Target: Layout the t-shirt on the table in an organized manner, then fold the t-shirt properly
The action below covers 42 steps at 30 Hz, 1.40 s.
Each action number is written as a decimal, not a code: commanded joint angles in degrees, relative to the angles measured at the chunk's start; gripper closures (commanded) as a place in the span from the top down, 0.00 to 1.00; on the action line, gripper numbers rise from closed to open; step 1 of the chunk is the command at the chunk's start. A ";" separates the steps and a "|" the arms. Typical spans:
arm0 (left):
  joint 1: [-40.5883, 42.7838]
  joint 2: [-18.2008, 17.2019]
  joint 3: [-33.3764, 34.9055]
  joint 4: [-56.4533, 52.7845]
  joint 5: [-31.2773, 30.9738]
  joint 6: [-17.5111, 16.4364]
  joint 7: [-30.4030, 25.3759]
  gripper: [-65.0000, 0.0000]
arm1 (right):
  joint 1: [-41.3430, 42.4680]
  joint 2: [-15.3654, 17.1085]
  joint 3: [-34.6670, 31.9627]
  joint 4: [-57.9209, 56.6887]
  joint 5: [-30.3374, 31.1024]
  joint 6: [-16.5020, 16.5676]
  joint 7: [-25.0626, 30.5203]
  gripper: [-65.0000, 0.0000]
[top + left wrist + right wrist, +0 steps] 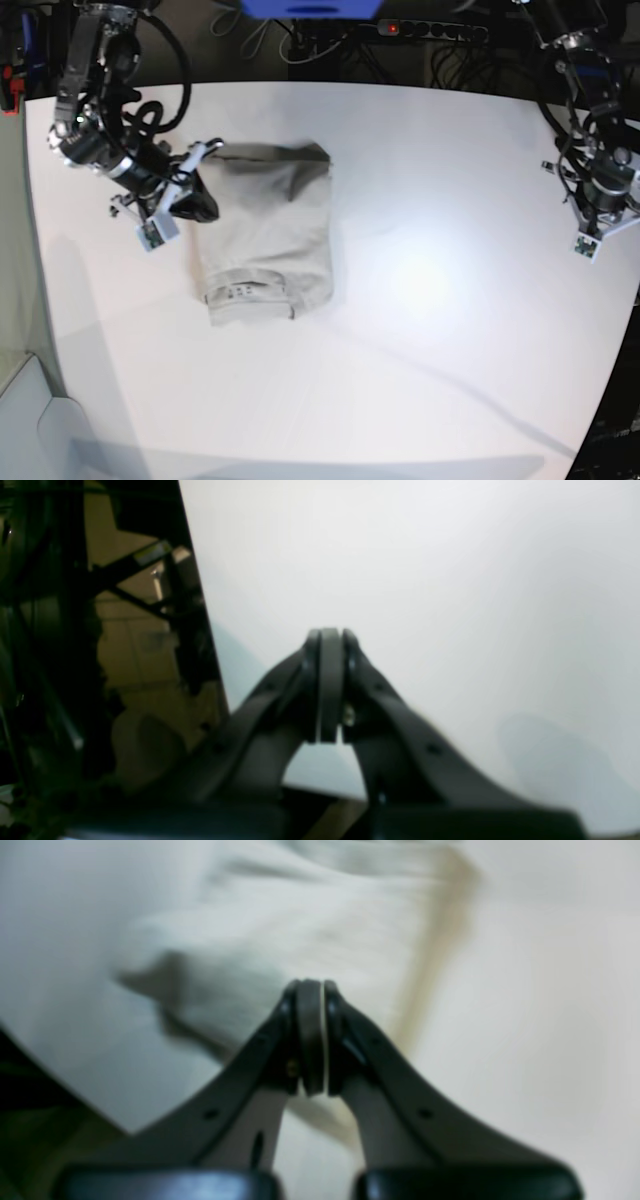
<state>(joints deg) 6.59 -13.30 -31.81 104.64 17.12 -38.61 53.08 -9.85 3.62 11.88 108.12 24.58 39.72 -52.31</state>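
The t-shirt (265, 225) lies on the white table (450, 300) folded into a narrow upright rectangle, collar and label towards the near end. My right gripper (205, 207) sits at the shirt's left edge, high over it. In the right wrist view this gripper (310, 990) is shut, with blurred cloth (300, 930) right behind the tips; nothing shows between the pads. My left gripper (597, 228) hangs far off at the table's right edge. In its own wrist view the left gripper (330, 636) is shut over bare table (450, 580), holding nothing.
A power strip (430, 28), cables and a blue object (310, 8) lie beyond the table's far edge. The left wrist view shows the table's edge with dark frame parts (150, 605) past it. A pale box corner (30, 420) stands at the near left.
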 commanded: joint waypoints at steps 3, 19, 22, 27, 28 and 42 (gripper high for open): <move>0.66 -0.63 -0.23 1.87 -0.03 0.59 -0.64 0.00 | 2.51 -1.20 -4.01 -0.29 0.61 0.28 0.93 0.00; 4.36 0.25 -6.82 1.87 -0.11 0.59 -1.17 0.00 | 7.52 -3.22 -13.86 -20.07 0.70 0.28 6.64 0.00; 4.71 0.16 -6.82 1.87 -0.11 0.59 -1.26 0.00 | 7.08 -1.90 -13.77 -22.36 0.70 0.28 8.31 0.00; 4.62 0.16 -6.74 1.78 -0.11 0.59 -1.34 0.00 | 5.32 -1.46 -13.86 -22.88 0.70 0.28 9.63 0.00; 4.53 0.16 -6.65 1.78 -0.11 0.59 -1.34 0.00 | 5.23 -1.11 -13.86 -23.06 0.70 0.28 9.63 0.00; 3.21 0.68 -8.49 3.98 -0.11 -1.39 -0.64 0.00 | -1.36 1.70 -13.07 2.61 0.70 0.28 5.50 0.00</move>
<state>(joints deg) 10.13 -11.64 -39.88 107.31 16.51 -40.34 52.82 -11.60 5.13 -1.43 109.97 24.45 39.44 -48.12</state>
